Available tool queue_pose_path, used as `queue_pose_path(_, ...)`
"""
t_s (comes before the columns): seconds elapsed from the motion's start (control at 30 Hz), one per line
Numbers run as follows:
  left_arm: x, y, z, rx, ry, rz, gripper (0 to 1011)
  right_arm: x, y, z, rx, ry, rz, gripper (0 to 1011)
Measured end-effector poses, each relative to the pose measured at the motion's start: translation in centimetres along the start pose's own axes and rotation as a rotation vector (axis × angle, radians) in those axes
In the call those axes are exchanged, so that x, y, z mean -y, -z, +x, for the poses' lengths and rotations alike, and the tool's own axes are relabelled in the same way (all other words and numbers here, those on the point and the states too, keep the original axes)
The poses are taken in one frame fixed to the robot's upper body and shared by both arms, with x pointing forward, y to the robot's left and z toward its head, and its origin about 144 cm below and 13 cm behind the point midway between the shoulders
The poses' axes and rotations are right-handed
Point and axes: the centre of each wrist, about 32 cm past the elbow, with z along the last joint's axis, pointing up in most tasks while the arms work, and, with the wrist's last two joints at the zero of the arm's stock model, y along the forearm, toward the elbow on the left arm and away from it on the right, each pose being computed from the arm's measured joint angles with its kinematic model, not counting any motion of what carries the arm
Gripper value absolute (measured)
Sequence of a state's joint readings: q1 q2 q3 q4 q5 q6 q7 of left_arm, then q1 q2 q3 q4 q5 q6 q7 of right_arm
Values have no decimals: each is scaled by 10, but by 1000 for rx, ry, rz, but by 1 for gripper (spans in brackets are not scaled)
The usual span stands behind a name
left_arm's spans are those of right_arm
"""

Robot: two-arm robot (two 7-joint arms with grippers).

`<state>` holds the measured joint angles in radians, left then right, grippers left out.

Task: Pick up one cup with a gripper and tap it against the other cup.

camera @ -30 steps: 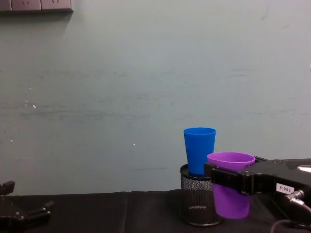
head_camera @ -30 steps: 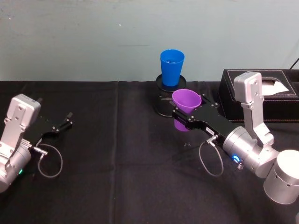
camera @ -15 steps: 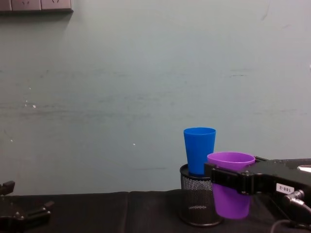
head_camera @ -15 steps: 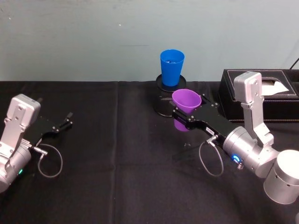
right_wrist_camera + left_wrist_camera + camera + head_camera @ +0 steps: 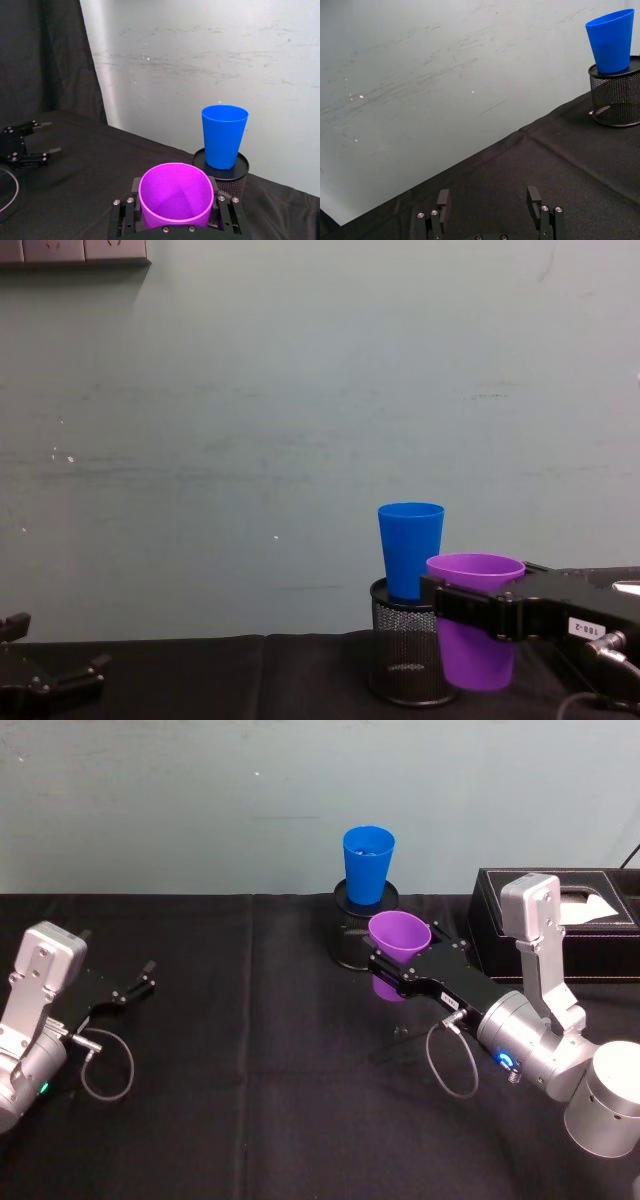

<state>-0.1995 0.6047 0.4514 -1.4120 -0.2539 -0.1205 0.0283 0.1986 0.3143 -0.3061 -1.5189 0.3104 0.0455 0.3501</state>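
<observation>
Head view: the purple cup (image 5: 399,935) is clamped below its rim by the right gripper (image 5: 390,974), held upright just near-right of the blue cup (image 5: 367,864), apparently for a short tap, while the left gripper (image 5: 138,982) is parked, fingers spread, far left.

A pale grey-green painted wall (image 5: 250,390) closes the scene behind the table. Its surface is matt and carries many faint horizontal scuffs and some small white specks. At the upper left corner of the chest view, a row of white plastic plates (image 5: 70,250) is fixed on the wall and throws a soft shadow below it. The table is covered with a black cloth (image 5: 250,1120), which has a straight fold line (image 5: 250,980) running from the wall toward the front. In the right wrist view a dark black curtain (image 5: 45,55) hangs beside the wall. At the right side of the table, near the wall, stands a black rectangular box with light stitching (image 5: 615,945) and white paper (image 5: 590,905) in its top opening.
</observation>
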Motion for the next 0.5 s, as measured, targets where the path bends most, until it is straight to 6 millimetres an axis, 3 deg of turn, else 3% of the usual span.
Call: queue_pose_path(0.5,0,0,0,0,0,0,1000,0,0,0,0,0,0,746)
